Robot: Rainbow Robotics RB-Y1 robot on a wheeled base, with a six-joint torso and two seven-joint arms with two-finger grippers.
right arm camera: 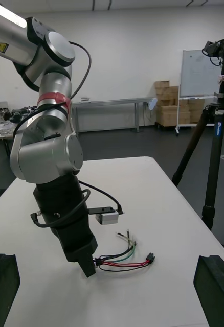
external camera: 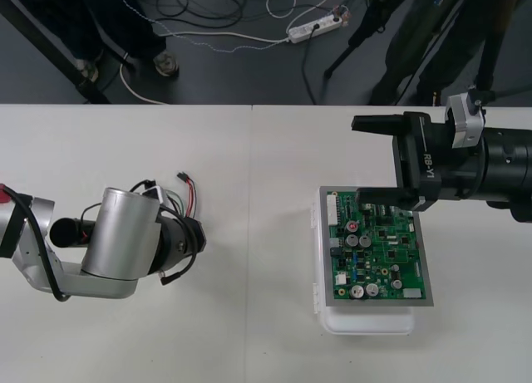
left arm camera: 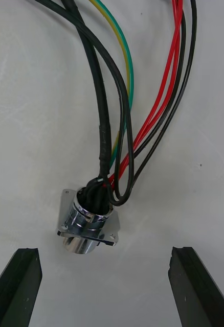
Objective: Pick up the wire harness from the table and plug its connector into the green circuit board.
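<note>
Left arm (external camera: 125,233): comes in from the left edge and bends over the left part of the worktop (external camera: 249,333), its silver link above the harness.
Left hand (left arm camera: 104,249): points down at the worktop, close above the harness. Its two black fingers (left arm camera: 20,286) stand far apart and grip nothing.
Harness (external camera: 184,188): lies flat on the left part of the worktop, under and just beside the left hand, well apart from the board.
Socket (left arm camera: 89,225): round metal with a flange, lying tilted on the worktop just beyond the left hand's fingertips and in line with the gap between them. Neither finger touches it.
Wires (left arm camera: 142,102): red, black and green strands leave the socket in a loose bundle and run away from the left hand.
Plug (right arm camera: 151,258): small and black, at the end of the red and black wires, resting on the worktop on the far side of the left hand. It is not in the board.
Green circuit board (external camera: 378,250): on the right part of the worktop, seated on its white base (external camera: 366,323).
Right arm (external camera: 499,163): enters from the right edge.
Right hand (external camera: 357,160): at the board's far edge, fingers spread wide with nothing between them. The near finger overlaps the board's far edge from above; it does not touch the board.
</note>
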